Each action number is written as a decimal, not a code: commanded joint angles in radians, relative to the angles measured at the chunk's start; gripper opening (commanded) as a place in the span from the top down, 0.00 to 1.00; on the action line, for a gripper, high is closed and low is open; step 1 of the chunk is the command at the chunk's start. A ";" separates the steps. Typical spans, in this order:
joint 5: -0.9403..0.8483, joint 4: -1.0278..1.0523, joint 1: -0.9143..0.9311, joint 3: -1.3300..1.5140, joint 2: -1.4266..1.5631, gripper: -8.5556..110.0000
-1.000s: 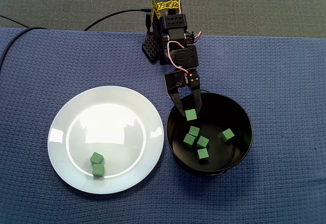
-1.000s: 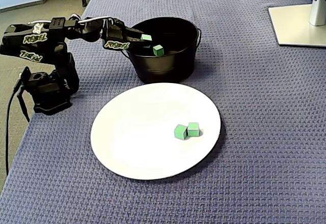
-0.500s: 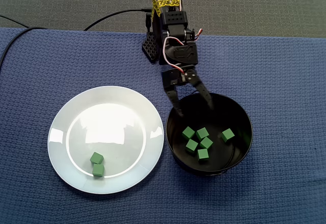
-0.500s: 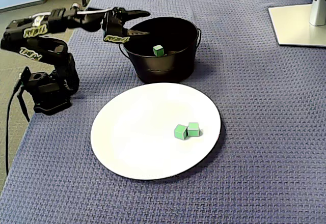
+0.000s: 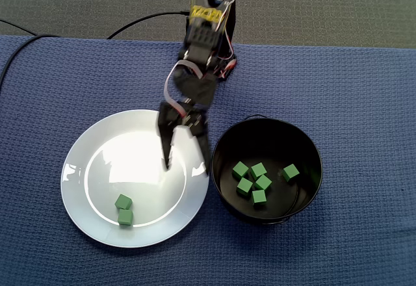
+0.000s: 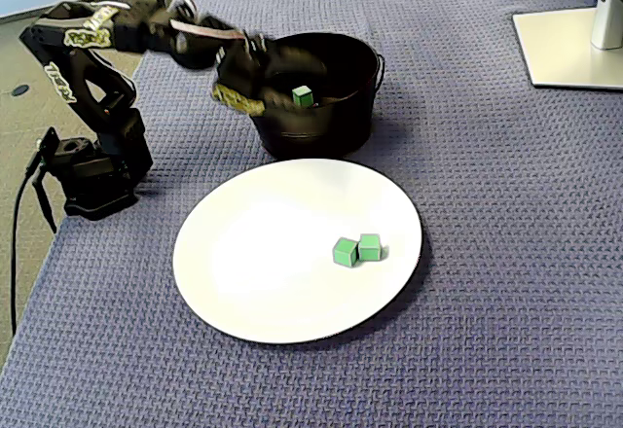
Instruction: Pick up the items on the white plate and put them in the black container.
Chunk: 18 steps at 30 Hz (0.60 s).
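Top-down fixed view first. I see a pair of cubes (image 5: pixel 123 202) on the plate (image 5: pixel 77 169), lower left of its middle, touching, one just above the other. They're small, matte green, sharp-edged. The plate is round, glossy white, with glare across the centre.

Gripper (image 5: pixel 186 168) hangs over the plate's right part, close to the rim nearest the container (image 5: pixel 222 198). Jaws are about half open with nothing between them, well apart from the pair. Fingers are thin, dark and tapering, tips smeared by motion blur.

The container is a round black tub, shiny inside, just right of the plate. Six cubes (image 5: pixel 259 197) lie on its floor, five bunched and one off to the right. Everything sits on a blue waffle-weave cloth (image 5: pixel 364 104). A black cable (image 5: pixel 140 21) runs off to the upper left. The arm's upper part is cut off at the top edge.

Low side fixed view: the pair of cubes (image 6: pixel 345 252) sits on the plate's (image 6: pixel 243 292) right part, side by side, touching. The container (image 6: pixel 321 131) stands behind the plate, and its wall hides all but one cube (image 6: pixel 303 96). The gripper (image 6: pixel 261 92) is a blur in front of the container's left rim, and I can't read the jaws here. The arm base (image 6: pixel 92 170) stands at the cloth's (image 6: pixel 506 253) left edge. A flat white stand (image 6: pixel 569 47) sits top right, cropped by the frame
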 commanded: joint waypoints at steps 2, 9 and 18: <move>-0.121 -0.259 0.089 0.034 -0.140 0.65; -0.222 -0.495 0.153 0.067 -0.324 0.65; -0.242 -0.543 0.207 -0.017 -0.528 0.63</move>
